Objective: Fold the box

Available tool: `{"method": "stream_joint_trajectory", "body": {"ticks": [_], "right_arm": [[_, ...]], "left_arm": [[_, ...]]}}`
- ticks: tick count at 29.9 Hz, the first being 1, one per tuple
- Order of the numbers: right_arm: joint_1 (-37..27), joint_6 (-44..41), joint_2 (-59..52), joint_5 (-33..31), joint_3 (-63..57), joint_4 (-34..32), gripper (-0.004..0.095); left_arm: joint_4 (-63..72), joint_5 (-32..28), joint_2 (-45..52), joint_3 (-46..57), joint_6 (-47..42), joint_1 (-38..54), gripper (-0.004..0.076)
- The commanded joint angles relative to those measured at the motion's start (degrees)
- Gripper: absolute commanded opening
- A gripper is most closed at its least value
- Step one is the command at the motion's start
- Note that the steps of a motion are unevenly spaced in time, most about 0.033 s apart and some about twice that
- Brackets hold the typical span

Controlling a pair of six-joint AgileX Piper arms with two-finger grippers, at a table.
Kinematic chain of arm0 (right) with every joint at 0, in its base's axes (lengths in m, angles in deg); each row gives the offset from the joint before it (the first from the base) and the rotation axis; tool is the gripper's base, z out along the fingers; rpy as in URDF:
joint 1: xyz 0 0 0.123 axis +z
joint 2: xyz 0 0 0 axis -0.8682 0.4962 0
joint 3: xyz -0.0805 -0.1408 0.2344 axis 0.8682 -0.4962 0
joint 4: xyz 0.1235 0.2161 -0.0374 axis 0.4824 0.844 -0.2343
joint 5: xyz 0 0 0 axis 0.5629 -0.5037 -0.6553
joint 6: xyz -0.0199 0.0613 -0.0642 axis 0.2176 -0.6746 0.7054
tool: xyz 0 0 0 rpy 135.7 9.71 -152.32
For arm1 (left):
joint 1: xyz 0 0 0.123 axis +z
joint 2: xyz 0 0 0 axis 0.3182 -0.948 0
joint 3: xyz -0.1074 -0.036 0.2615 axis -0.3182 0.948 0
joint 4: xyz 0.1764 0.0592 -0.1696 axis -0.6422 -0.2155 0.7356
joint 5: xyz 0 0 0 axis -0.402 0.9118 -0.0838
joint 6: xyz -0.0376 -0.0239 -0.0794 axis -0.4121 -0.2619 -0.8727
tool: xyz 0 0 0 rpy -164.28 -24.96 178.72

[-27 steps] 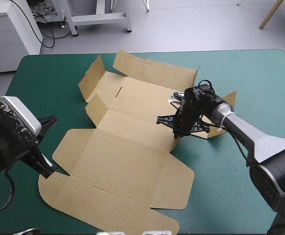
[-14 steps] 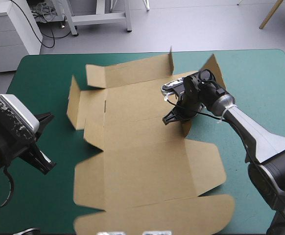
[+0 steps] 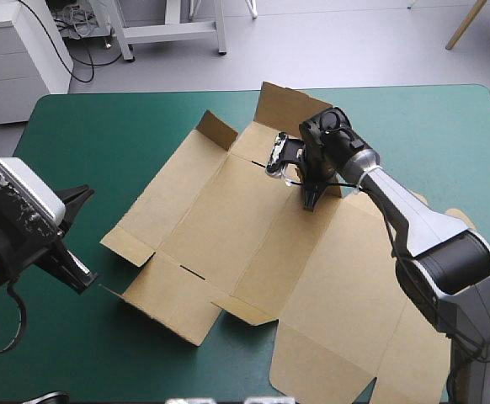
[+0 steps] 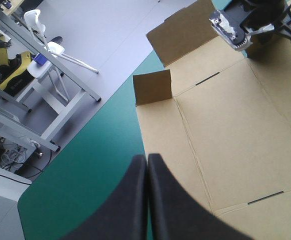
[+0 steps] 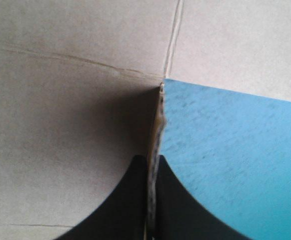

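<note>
The brown box (image 3: 245, 236) lies as a mostly flat cut sheet across the middle and near right of the teal-green table. One far flap (image 3: 280, 103) stands up, and so does a small side flap (image 3: 218, 129). My right gripper (image 3: 309, 200) is at the sheet's far part, shut on a board edge (image 5: 155, 125) that runs between its fingers (image 5: 123, 200). My left gripper (image 4: 146, 162) is shut and holds nothing. It hovers over the cover just left of the sheet (image 4: 225, 125), pointing toward the right gripper (image 4: 258, 30).
Bare teal-green cover (image 3: 85, 135) shows to the left of the sheet and along the far right (image 3: 447, 135). The sheet's long end (image 3: 354, 337) reaches toward the table's near right edge.
The right gripper has swung the sheet around: its long end went from the near left to the near right, and the gripper shifted toward the far edge. The left arm has barely moved.
</note>
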Motion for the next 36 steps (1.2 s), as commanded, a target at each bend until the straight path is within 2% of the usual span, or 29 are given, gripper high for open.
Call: {"method": "stream_joint_trajectory", "body": {"ticks": [1,7,12,18,28,32,36], "right_arm": [[0.1,7.1,-1.5,3.4,3.7,-1.0,-0.0020],[0.1,16.1,0.7,6.4,5.2,5.8,-0.0020],[0.1,19.5,1.2,10.0,5.2,9.8,-0.0020],[0.1,21.5,1.2,10.3,5.2,10.4,-0.0020],[0.1,35.2,1.2,10.5,5.2,19.3,-0.0019],[0.1,35.3,1.2,12.3,5.2,20.0,-0.0019],[0.1,35.8,1.3,13.7,5.2,25.0,-0.0001]], "left_arm": [[-2.3,-3.7,0.0,-1.1,-1.8,-0.3,-0.0010],[-2.4,-4.2,0.0,-1.1,-1.9,-0.3,-0.0010],[-2.4,-4.2,0.0,-1.1,-1.9,-0.3,-0.0010],[-2.9,-4.2,0.0,-1.1,-1.9,-0.3,-0.0010],[-4.0,-4.2,0.0,-1.1,-1.9,-0.3,-0.0010],[-4.1,-4.2,0.0,-1.1,-1.9,-0.3,-0.0010],[-4.1,-4.2,0.0,-1.1,-1.9,-0.3,-0.0010]]}}
